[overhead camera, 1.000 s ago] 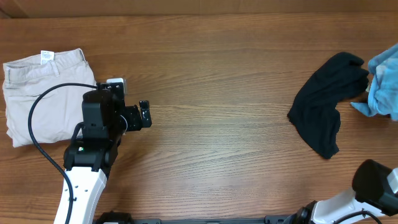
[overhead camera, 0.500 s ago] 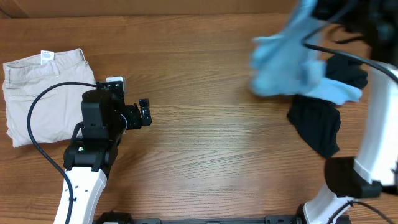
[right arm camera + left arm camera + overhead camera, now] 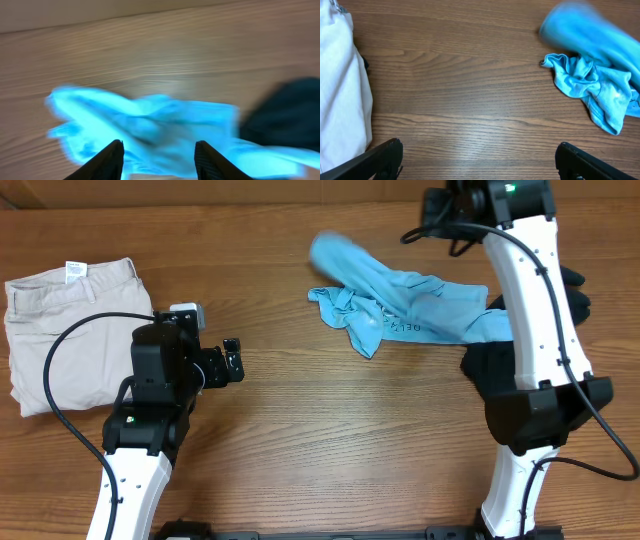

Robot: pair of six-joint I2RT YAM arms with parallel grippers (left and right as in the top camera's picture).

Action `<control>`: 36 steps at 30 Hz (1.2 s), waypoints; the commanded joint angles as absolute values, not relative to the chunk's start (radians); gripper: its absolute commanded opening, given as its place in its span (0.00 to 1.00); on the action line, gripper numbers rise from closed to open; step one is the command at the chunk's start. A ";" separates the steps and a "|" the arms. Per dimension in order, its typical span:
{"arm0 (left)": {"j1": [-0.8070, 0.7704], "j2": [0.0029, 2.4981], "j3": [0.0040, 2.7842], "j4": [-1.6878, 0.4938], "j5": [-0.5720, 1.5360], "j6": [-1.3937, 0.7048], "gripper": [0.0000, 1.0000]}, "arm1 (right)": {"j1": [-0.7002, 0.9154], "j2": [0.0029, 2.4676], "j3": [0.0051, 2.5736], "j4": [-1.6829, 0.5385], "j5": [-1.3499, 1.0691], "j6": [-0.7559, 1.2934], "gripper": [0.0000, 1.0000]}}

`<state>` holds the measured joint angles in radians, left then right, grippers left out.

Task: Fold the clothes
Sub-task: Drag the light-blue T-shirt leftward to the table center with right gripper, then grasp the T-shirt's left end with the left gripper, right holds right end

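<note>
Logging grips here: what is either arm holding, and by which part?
Nothing. Both the left gripper and right gripper are open; the blue T-shirt lies loose on the table.

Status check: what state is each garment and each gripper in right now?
Shorts: folded, lying flat.
T-shirt: unfolded, crumpled, one end motion-blurred.
Black garment: unfolded, bunched, mostly hidden by the right arm.
Left gripper: open, empty.
Right gripper: open over the T-shirt, holding nothing.
</note>
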<state>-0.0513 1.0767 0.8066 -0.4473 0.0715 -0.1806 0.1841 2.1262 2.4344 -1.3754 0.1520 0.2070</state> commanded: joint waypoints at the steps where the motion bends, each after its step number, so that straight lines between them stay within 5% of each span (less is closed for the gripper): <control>1: -0.044 1.079 0.822 -0.441 0.079 -0.187 1.00 | 0.084 2.078 2.448 -1.440 0.388 0.221 0.49; 7: -0.044 1.079 0.822 -0.441 0.079 -0.187 1.00 | -0.115 2.090 2.366 -1.461 0.144 0.285 0.33; 20: -0.046 1.079 0.822 -0.445 0.080 -0.188 1.00 | -0.331 2.090 1.851 -1.019 -0.213 0.150 0.32; 36: -0.046 1.079 0.822 -0.448 0.124 -0.199 1.00 | -0.338 2.093 1.529 -0.729 0.016 0.131 0.38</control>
